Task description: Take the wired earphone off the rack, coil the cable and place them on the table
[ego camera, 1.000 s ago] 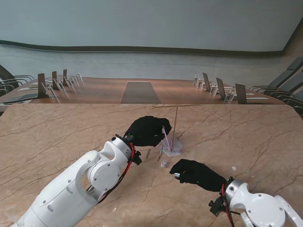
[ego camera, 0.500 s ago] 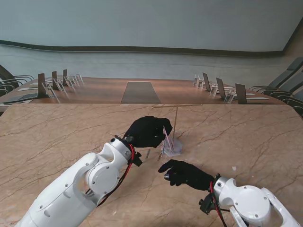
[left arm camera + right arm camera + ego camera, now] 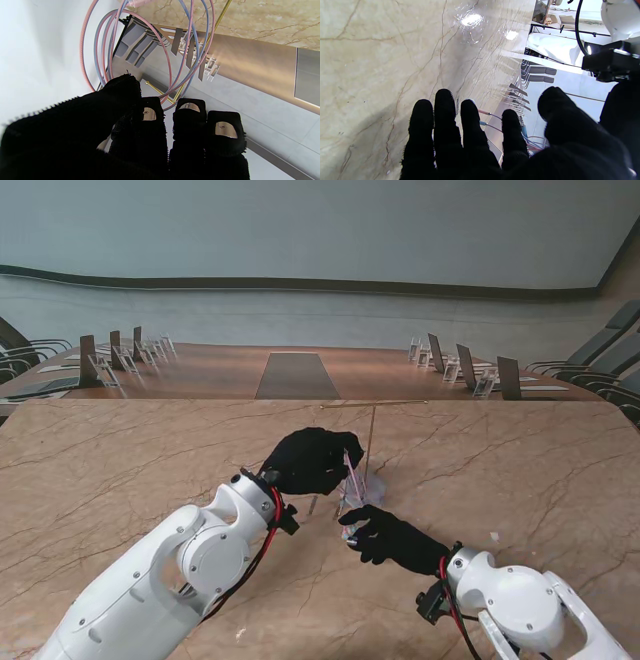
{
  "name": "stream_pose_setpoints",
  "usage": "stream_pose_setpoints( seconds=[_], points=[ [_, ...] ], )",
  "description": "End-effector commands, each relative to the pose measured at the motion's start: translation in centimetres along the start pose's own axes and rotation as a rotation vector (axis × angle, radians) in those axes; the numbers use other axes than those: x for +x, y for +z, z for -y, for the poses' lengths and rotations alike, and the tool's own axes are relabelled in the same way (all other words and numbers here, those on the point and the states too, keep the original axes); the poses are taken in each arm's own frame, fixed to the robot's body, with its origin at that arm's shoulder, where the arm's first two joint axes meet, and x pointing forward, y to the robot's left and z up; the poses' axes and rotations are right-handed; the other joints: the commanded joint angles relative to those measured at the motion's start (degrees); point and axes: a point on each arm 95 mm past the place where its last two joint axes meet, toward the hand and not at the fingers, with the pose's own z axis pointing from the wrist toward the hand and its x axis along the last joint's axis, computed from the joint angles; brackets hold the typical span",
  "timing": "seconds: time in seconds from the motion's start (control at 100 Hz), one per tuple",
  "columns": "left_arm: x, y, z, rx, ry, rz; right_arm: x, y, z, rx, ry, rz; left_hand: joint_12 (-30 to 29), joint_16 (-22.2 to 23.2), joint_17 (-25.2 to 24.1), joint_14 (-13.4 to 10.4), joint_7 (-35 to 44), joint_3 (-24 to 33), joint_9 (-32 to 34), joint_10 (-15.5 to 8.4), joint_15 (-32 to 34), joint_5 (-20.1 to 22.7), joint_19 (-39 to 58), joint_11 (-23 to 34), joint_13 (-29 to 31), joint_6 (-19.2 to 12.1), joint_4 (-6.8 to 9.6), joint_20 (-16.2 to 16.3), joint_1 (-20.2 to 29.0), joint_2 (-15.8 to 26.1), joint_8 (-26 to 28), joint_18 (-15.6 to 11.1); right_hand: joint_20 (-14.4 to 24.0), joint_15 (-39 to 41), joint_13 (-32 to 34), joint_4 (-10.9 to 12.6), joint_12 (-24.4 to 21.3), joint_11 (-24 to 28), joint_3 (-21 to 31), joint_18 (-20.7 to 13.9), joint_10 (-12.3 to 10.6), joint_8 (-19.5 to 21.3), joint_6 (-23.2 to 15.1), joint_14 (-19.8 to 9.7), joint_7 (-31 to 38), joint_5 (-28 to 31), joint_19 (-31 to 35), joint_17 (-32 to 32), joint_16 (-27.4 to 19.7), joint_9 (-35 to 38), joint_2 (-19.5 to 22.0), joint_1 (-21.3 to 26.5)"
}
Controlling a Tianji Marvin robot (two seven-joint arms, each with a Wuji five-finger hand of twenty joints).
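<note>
Pink and blue cable (image 3: pixel 140 47) of the wired earphone hangs in several loops from the left hand (image 3: pixel 312 459), held up off the bench (image 3: pixel 120 470). In the left wrist view the fingers (image 3: pixel 147 117) are curled in with the thumb, pinching the loops where they gather; a pale pink earpiece or plug shows at the far end of the loops, too cropped to tell which. From the stand view the loops hang just beside the thin gold rack (image 3: pixel 370 435), whose upright post and crossbar stand at bench centre; the coil's lower end sits close to the rack's foot, contact with the bench unclear.

Right hand (image 3: pixel 392 538) is nearer to me and slightly right of the left one, palm facing sideways, low over the marble. Its fingers (image 3: pixel 445 112) are extended and slightly spread, thumb apart, holding nothing. In the right wrist view, two short cable ends, one pink and one blue (image 3: pixel 483 123), lie just past the fingertips, with a bundle of loops behind the index finger. Can't tell if any fingertip touches the cable.

Left arm (image 3: pixel 170 570) and right arm (image 3: pixel 520 605) come up from the near corners. A small white speck (image 3: pixel 494 535) lies on the bench to the right.
</note>
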Motion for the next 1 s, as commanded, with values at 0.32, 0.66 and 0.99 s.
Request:
stream_pose_setpoints(
  seconds=[0.32,0.66,0.99],
  points=[
    [0.4,-0.2,-0.4,-0.006,-0.024,-0.002,0.1,1.0,0.1,-0.048,0.036,-0.016,-0.6,0.1,0.8,1.6,3.0,3.4,1.1,-0.9,1.9,2.0,4.9,-0.1,0.9,0.9,0.27,-0.7,-0.8,-1.7,-0.4,0.6,0.5,-0.3,-1.2,-0.8,0.6,2.3,-2.8,-2.5,-0.9,-0.8,-0.2,-2.5,-1.4,-1.7,0.5,0.0,0.2,-2.3,0.2,-0.3],
    [0.5,-0.2,-0.6,-0.007,-0.041,-0.002,0.4,1.6,-0.1,-0.080,0.055,-0.021,-0.7,0.0,0.8,1.6,3.1,3.4,1.0,-0.8,1.9,2.0,5.0,-0.2,0.8,0.9,0.21,-0.9,-0.7,-1.7,-0.2,0.6,1.6,3.7,-2.7,-2.1,2.0,7.8,-4.9,-3.0,2.6,3.0,3.6,-1.8,-2.3,-2.0,1.9,-0.4,1.5,-7.0,0.2,0.6],
    [0.5,-0.3,-0.9,-0.005,-0.055,0.006,0.3,2.3,0.1,-0.097,0.094,-0.009,-0.7,0.0,0.8,1.7,2.9,3.3,1.0,-0.7,1.8,2.1,4.9,-0.2,0.8,1.0,0.18,-0.9,-0.5,-1.7,-0.2,0.8,1.7,3.8,-3.4,-2.0,1.2,7.6,-6.2,-2.6,4.3,0.6,6.1,-0.8,-15.4,-2.3,1.9,-0.6,1.1,-8.7,0.3,0.0]
  ],
)
